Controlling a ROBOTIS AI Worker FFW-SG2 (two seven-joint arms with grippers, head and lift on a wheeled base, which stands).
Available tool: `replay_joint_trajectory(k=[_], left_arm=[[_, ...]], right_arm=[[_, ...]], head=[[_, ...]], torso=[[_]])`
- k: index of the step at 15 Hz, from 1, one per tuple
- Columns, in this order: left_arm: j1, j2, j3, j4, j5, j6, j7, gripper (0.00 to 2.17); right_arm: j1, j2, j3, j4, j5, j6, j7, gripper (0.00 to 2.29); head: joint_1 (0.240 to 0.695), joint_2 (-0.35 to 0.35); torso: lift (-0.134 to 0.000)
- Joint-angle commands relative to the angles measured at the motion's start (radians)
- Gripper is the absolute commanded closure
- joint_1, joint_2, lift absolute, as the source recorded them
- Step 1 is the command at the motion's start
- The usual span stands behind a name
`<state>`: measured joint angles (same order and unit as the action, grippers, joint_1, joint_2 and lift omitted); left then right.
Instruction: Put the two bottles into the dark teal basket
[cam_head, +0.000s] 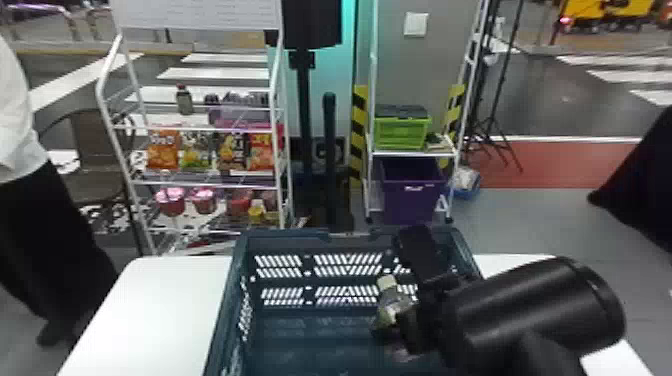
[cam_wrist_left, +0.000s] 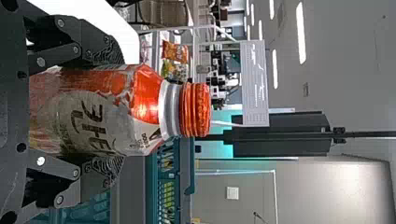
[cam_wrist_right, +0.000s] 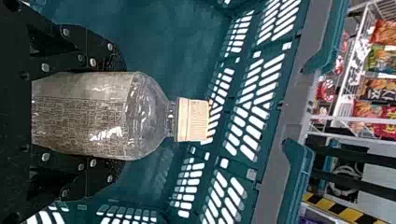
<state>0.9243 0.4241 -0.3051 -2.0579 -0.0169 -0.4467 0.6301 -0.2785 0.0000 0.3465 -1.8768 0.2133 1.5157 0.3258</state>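
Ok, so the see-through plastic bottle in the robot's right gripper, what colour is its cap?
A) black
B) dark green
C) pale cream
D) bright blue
C: the see-through plastic bottle held in the right gripper has a pale cream cap on its neck.

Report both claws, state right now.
Left claw: closed on the orange-capped bottle.
Right claw: closed on the clear beige-capped bottle.
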Motion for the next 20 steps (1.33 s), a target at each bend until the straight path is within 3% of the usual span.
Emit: replay_joint_trajectory(k=[1,2,3,7,11,13,15,17,20], left_arm=[[-0.001,-0.001,0.001,0.001,0.0,-0.005,0.0,2.15],[-0.001,-0.001,0.003,0.001,0.0,-0.005,0.0,2.15],[-0.001,-0.001,0.003,0.002,0.002,-0.005,0.0,2.15],[-0.002,-0.001,0.004,0.002,0.005,-0.005,-0.001,2.15],[-0.004,-0.001,0.009,0.004,0.008,-0.008,-0.001,2.15],[-0.01,0.001,0.009,0.002,0.012,-0.005,-0.003,2.15],[-0.018,0.001,0.008,-0.002,0.014,-0.005,-0.012,2.15],[-0.022,0.002,0.003,-0.005,0.012,-0.002,-0.012,2.15],[-0.025,0.001,0.001,0.001,0.012,0.001,-0.01,2.15]], right_arm=[[-0.001,0.001,0.002,0.008,-0.023,-0.01,-0.004,0.82],[-0.001,0.001,0.002,0.007,-0.023,-0.007,-0.004,0.29],[-0.001,0.001,-0.001,0.004,-0.023,-0.007,-0.004,0.0],[0.01,0.001,-0.009,-0.041,-0.025,-0.01,-0.004,0.0],[0.136,0.001,-0.06,-0.255,-0.054,-0.12,-0.004,0.0],[0.236,-0.041,-0.1,-0.369,-0.091,-0.228,-0.004,0.0],[0.361,-0.074,-0.138,-0.467,-0.1,-0.39,-0.016,0.0],[0.496,-0.086,-0.193,-0.53,-0.106,-0.568,-0.028,0.0],[0.754,-0.084,-0.316,-0.553,-0.164,-1.001,-0.028,0.0]], head=[[0.499,0.0],[0.499,0.0],[0.499,0.0],[0.499,0.0],[0.499,0.0],[0.499,0.0],[0.499,0.0],[0.499,0.0],[0.499,0.0]], torso=[[0.0],[0.0],[0.0],[0.0],[0.0],[0.0],[0.0],[0.0],[0.0]])
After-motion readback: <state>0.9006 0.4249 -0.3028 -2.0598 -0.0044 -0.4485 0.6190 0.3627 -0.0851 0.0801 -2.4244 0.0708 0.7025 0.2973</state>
